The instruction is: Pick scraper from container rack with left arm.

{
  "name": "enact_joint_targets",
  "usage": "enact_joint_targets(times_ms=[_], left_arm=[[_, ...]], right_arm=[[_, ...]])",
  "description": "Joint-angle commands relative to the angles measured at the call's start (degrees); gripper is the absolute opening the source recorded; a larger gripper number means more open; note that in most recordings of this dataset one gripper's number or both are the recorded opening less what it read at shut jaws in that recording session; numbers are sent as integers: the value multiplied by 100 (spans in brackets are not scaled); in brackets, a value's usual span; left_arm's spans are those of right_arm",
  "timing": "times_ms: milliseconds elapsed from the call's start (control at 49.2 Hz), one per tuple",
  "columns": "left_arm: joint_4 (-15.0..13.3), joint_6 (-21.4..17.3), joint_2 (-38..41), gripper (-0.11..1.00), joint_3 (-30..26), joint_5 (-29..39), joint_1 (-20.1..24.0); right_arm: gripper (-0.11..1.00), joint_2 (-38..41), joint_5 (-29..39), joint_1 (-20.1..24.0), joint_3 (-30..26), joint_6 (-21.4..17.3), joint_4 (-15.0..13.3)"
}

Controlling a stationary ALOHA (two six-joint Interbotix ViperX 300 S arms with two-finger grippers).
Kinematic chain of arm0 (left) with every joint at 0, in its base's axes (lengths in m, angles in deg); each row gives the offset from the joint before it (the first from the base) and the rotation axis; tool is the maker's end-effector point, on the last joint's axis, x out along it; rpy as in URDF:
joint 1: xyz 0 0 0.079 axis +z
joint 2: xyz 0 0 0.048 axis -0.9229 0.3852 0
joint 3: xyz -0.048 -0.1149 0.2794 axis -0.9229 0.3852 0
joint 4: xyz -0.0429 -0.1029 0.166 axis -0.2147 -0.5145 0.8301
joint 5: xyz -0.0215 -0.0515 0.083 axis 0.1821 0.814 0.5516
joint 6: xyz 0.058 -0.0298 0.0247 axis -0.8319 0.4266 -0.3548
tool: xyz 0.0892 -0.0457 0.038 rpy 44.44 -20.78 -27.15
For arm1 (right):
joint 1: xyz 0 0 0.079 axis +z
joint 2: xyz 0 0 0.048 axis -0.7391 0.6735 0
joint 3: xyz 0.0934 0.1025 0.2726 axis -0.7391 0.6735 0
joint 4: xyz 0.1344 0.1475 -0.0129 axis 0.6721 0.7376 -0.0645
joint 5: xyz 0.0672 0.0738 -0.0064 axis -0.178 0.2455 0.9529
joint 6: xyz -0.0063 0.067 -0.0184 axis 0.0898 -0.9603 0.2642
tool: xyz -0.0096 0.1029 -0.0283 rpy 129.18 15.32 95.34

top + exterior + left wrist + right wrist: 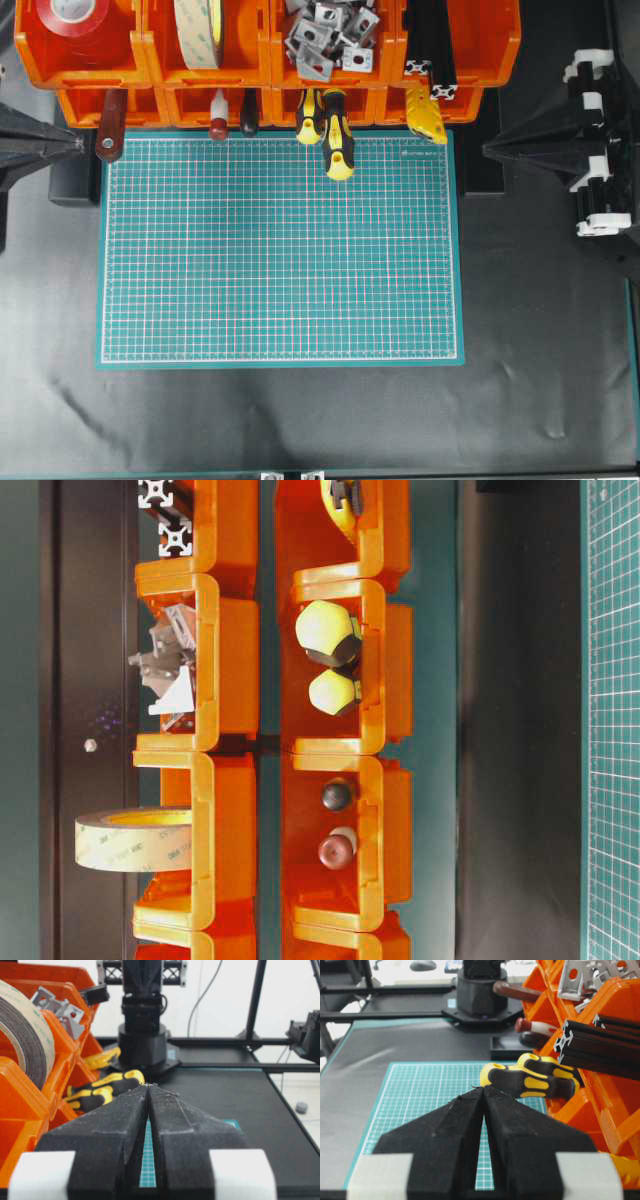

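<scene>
At the left end of the container rack [150, 60], the scraper [110, 128] sits untouched, its reddish wooden handle poking out of the front-row bin over the mat's corner. Nothing of the pick looks done yet. Left hand [75, 143] hovers high over the table's edge just beside that handle, its tips pressed together and empty; it must part, reach, and grip. Right hand [492, 150], likewise together, idles opposite.

Evenly lit and fairly sharp overall; both wrist views show blown-out white backgrounds, with near gripper surfaces slightly soft.
</scene>
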Motion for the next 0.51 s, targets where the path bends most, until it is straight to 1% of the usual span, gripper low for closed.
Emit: enact_joint_targets(times_ms=[0,61,102,142,305,406,488], left_arm=[[255,35,62,6,-264,316,35],[264,26,0,4,-492,826,35],[264,-18,-44,0,-642,1160,26],[264,-53,-123,0,-800,1494,9],[272,-97,-281,0,-1494,3199,-114],[325,-132,-237,0,-2039,4368,-246],[387,-290,-97,0,-2479,5238,-378]], right_arm=[[2,62,-97,0,-149,-97,26],[5,44,-97,0,-158,-141,211],[1,9,-88,0,-158,-246,352],[0,0,-70,0,-158,-360,413],[0,9,-53,-9,-158,-642,422],[0,9,-53,0,-158,-721,422],[0,9,-53,-9,-158,-747,422]])
